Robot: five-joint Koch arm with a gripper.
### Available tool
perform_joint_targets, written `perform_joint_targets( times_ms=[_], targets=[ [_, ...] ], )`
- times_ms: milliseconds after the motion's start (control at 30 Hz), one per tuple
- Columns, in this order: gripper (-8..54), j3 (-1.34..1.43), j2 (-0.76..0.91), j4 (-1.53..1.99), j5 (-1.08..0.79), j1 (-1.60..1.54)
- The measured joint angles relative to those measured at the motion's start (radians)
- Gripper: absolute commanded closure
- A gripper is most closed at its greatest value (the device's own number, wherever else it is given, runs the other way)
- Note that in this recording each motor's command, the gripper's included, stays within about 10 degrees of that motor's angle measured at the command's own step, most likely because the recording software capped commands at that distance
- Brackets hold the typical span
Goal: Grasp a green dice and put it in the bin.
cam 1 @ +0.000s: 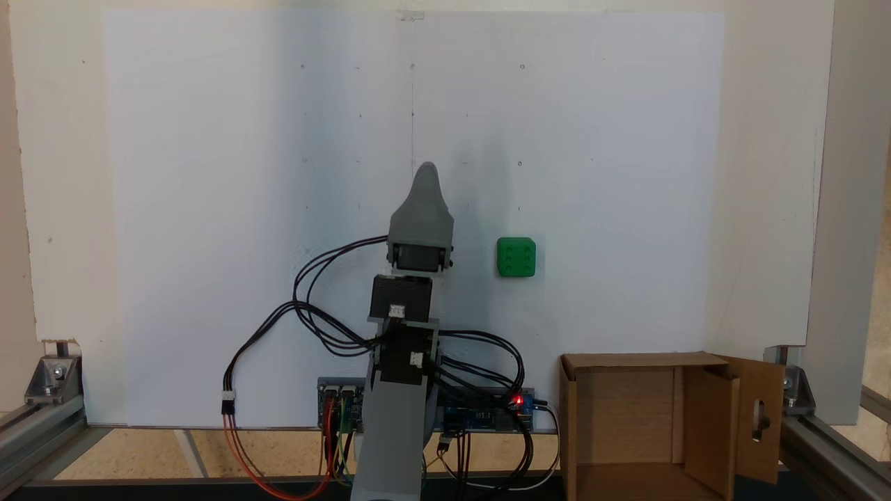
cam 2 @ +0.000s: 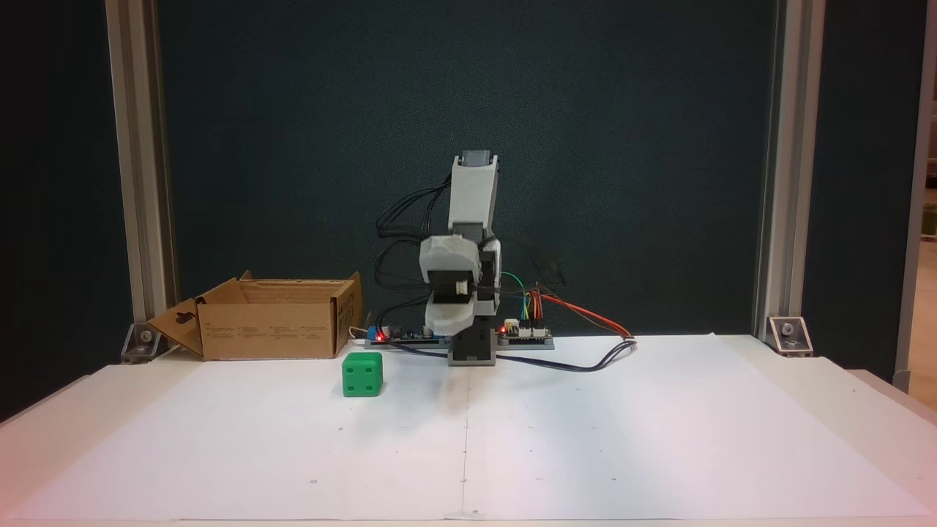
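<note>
The green dice [cam 1: 516,257] [cam 2: 362,374] rests alone on the white paper sheet, with nothing touching it. My gripper [cam 1: 426,172] [cam 2: 448,322] is reaching out level over the white paper. It sits to the left of the dice in the fixed view from above and to the right of it in the fixed view from the front, well apart from it. Both grey jaws show in the front view, part open, and nothing is seen held. The bin [cam 1: 626,360] [cam 2: 271,329], an open brown cardboard box with a keyhole-cut flap, stands beside the arm's base, behind the dice as the front view shows it.
Black and coloured cables [cam 1: 327,306] loop around the arm's base, next to circuit boards [cam 2: 523,333] with red lights. Aluminium frame posts [cam 2: 139,183] with corner brackets [cam 1: 52,376] stand at the table's edges. The white paper [cam 2: 585,439] spreads wide in front of the arm.
</note>
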Motion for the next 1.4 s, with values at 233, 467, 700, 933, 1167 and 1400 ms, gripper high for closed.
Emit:
perform_joint_targets(
  times_ms=[233,467,700,933,1167,1400],
  targets=[
    [2.5,-0.278,0.000,0.476,-0.002,-0.003],
    [2.3,-0.413,0.000,0.945,-0.002,0.035],
    [1.9,-0.741,0.000,1.397,-0.002,0.156],
    [0.3,-0.946,-0.003,1.838,-0.003,0.379],
    [-0.4,-0.965,-0.012,2.241,-0.120,0.617],
    [-0.4,-1.109,-0.040,2.431,-0.298,0.744]
  ],
)
